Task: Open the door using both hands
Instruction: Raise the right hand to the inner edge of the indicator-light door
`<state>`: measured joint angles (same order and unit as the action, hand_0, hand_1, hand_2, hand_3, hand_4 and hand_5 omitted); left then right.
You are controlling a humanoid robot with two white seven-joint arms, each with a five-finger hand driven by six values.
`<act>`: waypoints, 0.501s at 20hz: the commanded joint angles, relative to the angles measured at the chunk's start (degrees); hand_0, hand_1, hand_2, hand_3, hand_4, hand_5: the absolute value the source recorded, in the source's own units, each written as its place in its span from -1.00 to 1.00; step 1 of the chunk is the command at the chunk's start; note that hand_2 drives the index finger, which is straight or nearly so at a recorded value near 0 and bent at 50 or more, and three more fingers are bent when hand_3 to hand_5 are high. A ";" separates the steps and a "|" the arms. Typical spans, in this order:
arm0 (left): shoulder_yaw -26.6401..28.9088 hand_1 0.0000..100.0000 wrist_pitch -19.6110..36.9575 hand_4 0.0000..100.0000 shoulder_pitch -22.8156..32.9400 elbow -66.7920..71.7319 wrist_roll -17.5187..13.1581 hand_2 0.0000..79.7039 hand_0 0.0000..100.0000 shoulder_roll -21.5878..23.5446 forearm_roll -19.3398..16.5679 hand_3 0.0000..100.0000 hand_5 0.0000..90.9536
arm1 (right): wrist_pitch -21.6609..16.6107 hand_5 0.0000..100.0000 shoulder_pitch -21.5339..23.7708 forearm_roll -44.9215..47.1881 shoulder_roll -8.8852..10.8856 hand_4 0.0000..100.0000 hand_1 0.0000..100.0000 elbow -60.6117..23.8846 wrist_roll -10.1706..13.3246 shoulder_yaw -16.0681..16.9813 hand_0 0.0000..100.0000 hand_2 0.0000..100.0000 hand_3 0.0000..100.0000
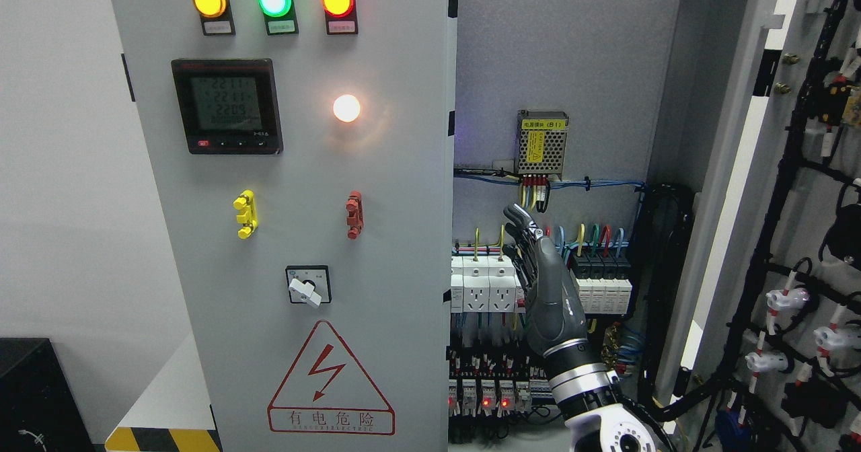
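1. Right hand up inside the cabinet opening, arm rising from the bottom edge right of the middle. Fingers straight and pointing upward, relaxed, gripping nothing.
2. No left hand anywhere in view.
3. Left door shut, filling the middle of the view. Free edge running straight up and down, just to the left of the fingers, apart from them, no contact.
4. Right door already swung wide at the far right, inner face and black wiring on show, well apart from the hand.
5. Judging from that: left door the one left to open, its vertical edge the line to hook, and the right hand the only one near it. Calls for a short sideways reach left, fingers curling round the edge.
6. Writing now. Red warning triangle low on the left door, lightning bolt above "有电危险".
7. Yellow label on the power supply ending "(B1)"; rest too small to read.
8. Meter showing three rows, seemingly 2211, 2211, 2209; decimal points not clear.
9. Tags under the lamps too small to read.
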<state>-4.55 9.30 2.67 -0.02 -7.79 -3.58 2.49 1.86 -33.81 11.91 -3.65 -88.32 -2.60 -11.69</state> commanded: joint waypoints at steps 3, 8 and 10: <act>-0.37 -1.00 -0.34 -1.00 -0.21 0.99 -0.12 -1.00 -1.00 -0.91 0.32 -1.00 -1.00 | 2.16 -1.00 -3.27 0.48 1.45 -1.00 -1.00 7.37 -1.62 0.18 -1.00 -1.00 -1.00; -0.11 -1.00 -0.69 -1.00 -0.21 1.07 -0.12 -1.00 -1.00 -0.91 0.41 -1.00 -1.00 | 5.52 -1.00 -3.89 4.33 1.45 -1.00 -1.00 6.76 -1.62 0.09 -1.00 -1.00 -1.00; -0.11 -1.00 -2.26 -1.00 -0.21 1.16 -0.12 -1.00 -1.00 -0.91 0.32 -1.00 -1.00 | 5.61 -1.00 -4.07 5.75 1.45 -1.00 -1.00 6.40 -1.71 0.09 -1.00 -1.00 -1.00</act>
<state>-4.70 8.51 2.49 -0.01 -7.89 -4.11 2.79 6.88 -36.91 14.35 -2.77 -84.11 -4.18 -11.57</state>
